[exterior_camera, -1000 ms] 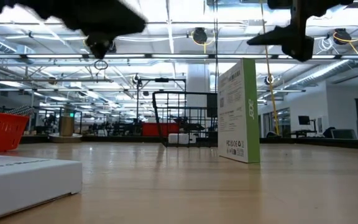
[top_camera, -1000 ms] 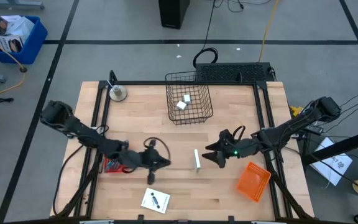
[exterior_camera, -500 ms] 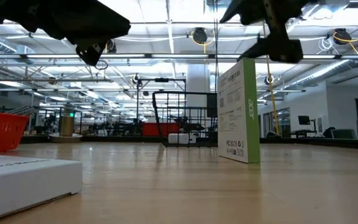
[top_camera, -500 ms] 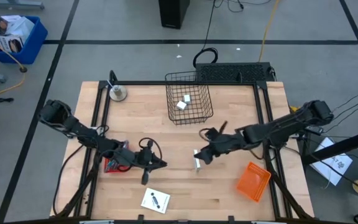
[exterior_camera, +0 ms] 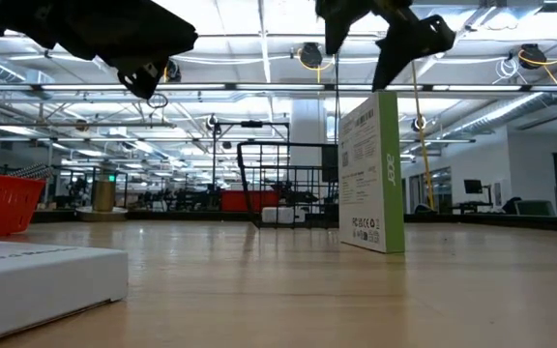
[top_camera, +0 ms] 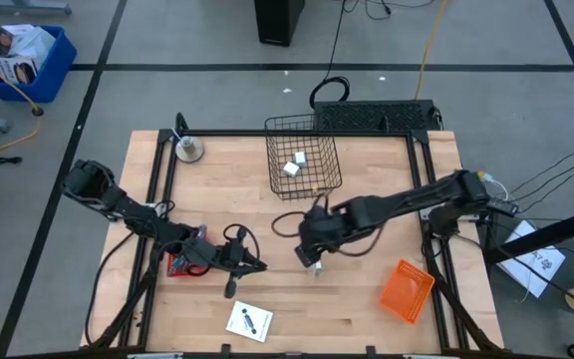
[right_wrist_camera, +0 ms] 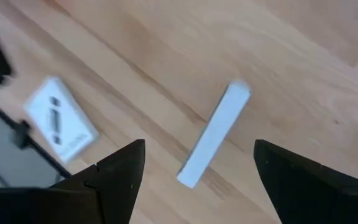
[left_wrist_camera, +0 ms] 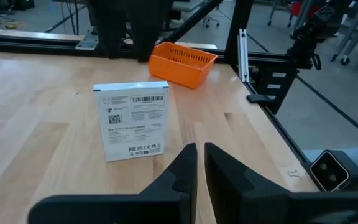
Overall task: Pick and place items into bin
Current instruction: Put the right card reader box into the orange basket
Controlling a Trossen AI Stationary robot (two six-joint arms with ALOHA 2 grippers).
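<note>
A flat white box (left_wrist_camera: 132, 119) with a green side (exterior_camera: 373, 172) stands upright on one narrow edge at the table's middle. My right gripper (top_camera: 312, 244) hangs open above it, pointing down, with a finger on either side of the box's top edge (right_wrist_camera: 213, 143) and clear of it. My left gripper (top_camera: 257, 264) hovers shut and empty to the box's left, pointing at it (left_wrist_camera: 199, 168). A white box with black marks (top_camera: 249, 321) lies flat near the front edge. The wire bin (top_camera: 304, 165) stands at the far middle with small white blocks (top_camera: 295, 165) inside.
An orange basket (top_camera: 407, 289) lies at the front right. A red object (top_camera: 180, 261) lies under the left arm. A round metal piece (top_camera: 189, 150) stands at the far left. A black frame (top_camera: 422, 150) borders the table's left, far and right sides.
My right gripper has swung toward the table's left, from right of the standing box to above it, and has tipped from nearly level to pointing down. It has stayed open. The box has not moved.
</note>
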